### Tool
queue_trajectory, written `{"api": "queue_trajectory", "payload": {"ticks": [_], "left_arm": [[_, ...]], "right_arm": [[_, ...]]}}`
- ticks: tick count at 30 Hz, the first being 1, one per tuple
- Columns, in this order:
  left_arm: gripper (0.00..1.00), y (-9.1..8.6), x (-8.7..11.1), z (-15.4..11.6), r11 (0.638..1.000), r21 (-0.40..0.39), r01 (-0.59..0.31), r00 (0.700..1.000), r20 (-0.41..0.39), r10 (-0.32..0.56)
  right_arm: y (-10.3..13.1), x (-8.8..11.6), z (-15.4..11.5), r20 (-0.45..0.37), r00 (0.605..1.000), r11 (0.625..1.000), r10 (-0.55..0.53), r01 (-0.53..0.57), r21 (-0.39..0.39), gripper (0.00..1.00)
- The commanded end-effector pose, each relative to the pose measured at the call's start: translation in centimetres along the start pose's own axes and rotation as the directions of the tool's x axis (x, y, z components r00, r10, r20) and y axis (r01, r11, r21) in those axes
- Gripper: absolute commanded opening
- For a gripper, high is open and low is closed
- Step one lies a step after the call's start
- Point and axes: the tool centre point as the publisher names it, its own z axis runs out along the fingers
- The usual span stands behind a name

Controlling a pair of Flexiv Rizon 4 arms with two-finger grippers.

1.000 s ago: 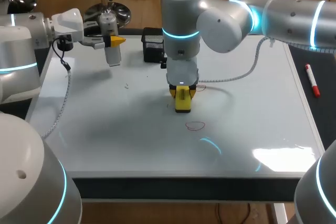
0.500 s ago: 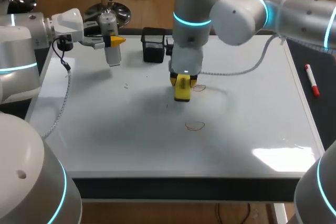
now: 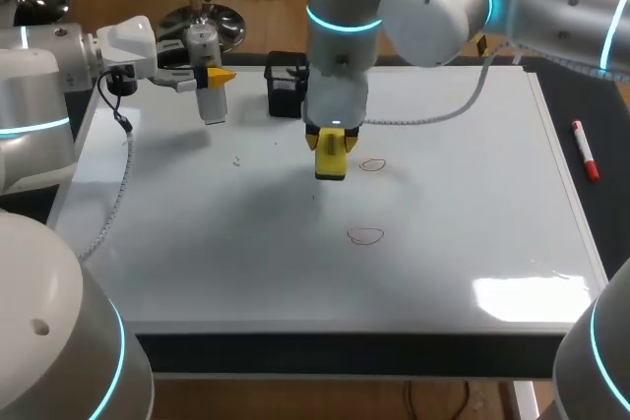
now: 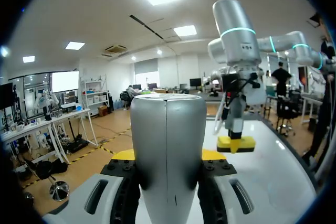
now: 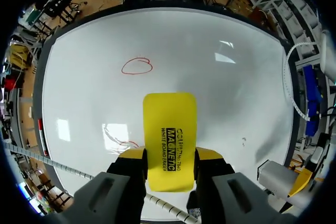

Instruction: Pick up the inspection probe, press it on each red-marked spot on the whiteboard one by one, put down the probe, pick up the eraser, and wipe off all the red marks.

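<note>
Farther red loop (image 5: 128, 143) partly hidden beside slab-shaped yellow eraser (image 5: 169, 140) clamped in right jaws, left jaws clamped on smooth silver cylindrical probe (image 4: 168, 150), glossy whiteboard (image 3: 472, 204)

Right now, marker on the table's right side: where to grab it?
Take the marker mid-barrel from straight above, fingers closing across its width. It lies flat beside the whiteboard, long axis roughly along that edge, so the slim barrel gives the only opposing sides. Right gripper is shut on the eraser.
</note>
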Motion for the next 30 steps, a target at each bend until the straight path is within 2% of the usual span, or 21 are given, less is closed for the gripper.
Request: {"api": "queue_trajectory", "payload": {"ticks": [1, 6, 16, 20, 30], "left_arm": [[0.0, -0.1, 0.0, 0.0, 1.0, 0.001, 0.0, 1.0, 0.0, 0.0], [0.0, -0.1, 0.0, 0.0, 1.0, 0.001, 0.0, 1.0, 0.0, 0.0], [0.0, -0.1, 0.0, 0.0, 1.0, 0.001, 0.0, 1.0, 0.0, 0.0], [0.0, -0.1, 0.0, 0.0, 1.0, 0.001, 0.0, 1.0, 0.0, 0.0], [0.0, -0.1, 0.0, 0.0, 1.0, 0.001, 0.0, 1.0, 0.0, 0.0]], "right_arm": [[1.5, -1.5, 0.3, -0.026, 1.0, 1.0, 0.0, 0.0, 0.017, 0.0], [2.8, -2.5, 1.0, -0.031, 1.0, 1.0, 0.001, 0.0, 0.024, 0.0], [4.1, -3.2, 3.1, -0.061, 0.998, 0.999, 0.007, -0.005, 0.033, 0.0], [4.2, -3.0, 4.8, -0.066, 0.998, 1.0, 0.013, -0.011, 0.026, 0.0], [4.2, -2.5, 6.3, -0.065, 0.998, 0.999, 0.023, -0.021, 0.04, 0.0]]}}
